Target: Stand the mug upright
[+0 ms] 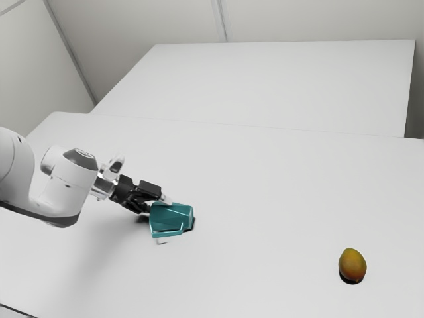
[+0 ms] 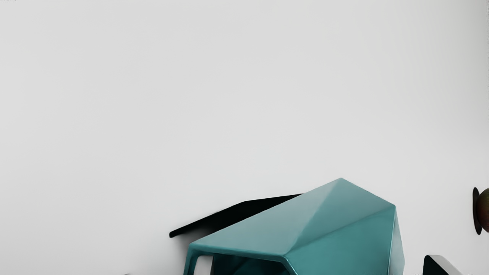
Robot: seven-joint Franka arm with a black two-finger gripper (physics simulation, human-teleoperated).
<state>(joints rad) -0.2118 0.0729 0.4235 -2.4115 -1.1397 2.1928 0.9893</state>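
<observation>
My gripper reaches down to the teal faceted mug, its pale fingertips on either side of it in the exterior view. The mug lies tipped on its side on the table. In the wrist view the gripper stands open around the mug, with a visible gap between one fingertip and the mug's wall. A dark hollow in the mug faces the hand there; its lower part is cut off.
An orange-green mango-like fruit rests on the table toward the exterior view's right, well apart from the mug; the wrist view shows part of the fruit. Another white surface stands behind the table, with walls beyond.
</observation>
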